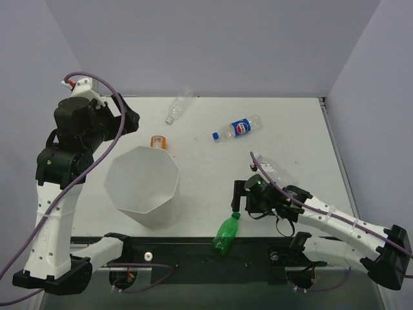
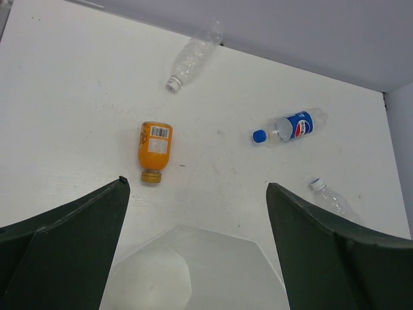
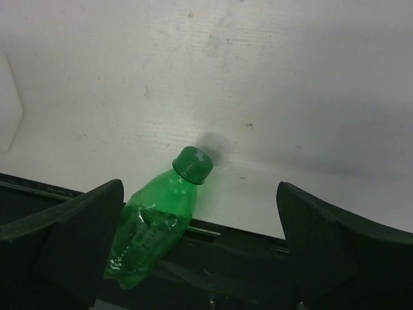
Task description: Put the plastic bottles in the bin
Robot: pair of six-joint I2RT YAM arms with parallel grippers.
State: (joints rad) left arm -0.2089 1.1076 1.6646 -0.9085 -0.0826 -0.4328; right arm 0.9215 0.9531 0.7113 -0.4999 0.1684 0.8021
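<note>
The white bin (image 1: 157,216) stands at the front left of the table. Several plastic bottles lie around it: an orange one (image 1: 159,141) just behind the bin, a clear one (image 1: 179,105) at the back, a blue-labelled one (image 1: 237,128), another clear one (image 1: 270,169) and a green one (image 1: 226,234) half over the front edge. My left gripper (image 1: 133,119) hangs open above the bin's far rim (image 2: 219,232), with nothing in it. My right gripper (image 3: 200,186) is open and low, straddling the green bottle (image 3: 155,226) without gripping it; the bottle lies close to the left finger.
A black rail (image 1: 193,253) runs along the table's front edge, under the green bottle's base. The second clear bottle (image 2: 332,199) lies right beside my right arm. The bin's wall (image 3: 8,103) shows at the left of the right wrist view.
</note>
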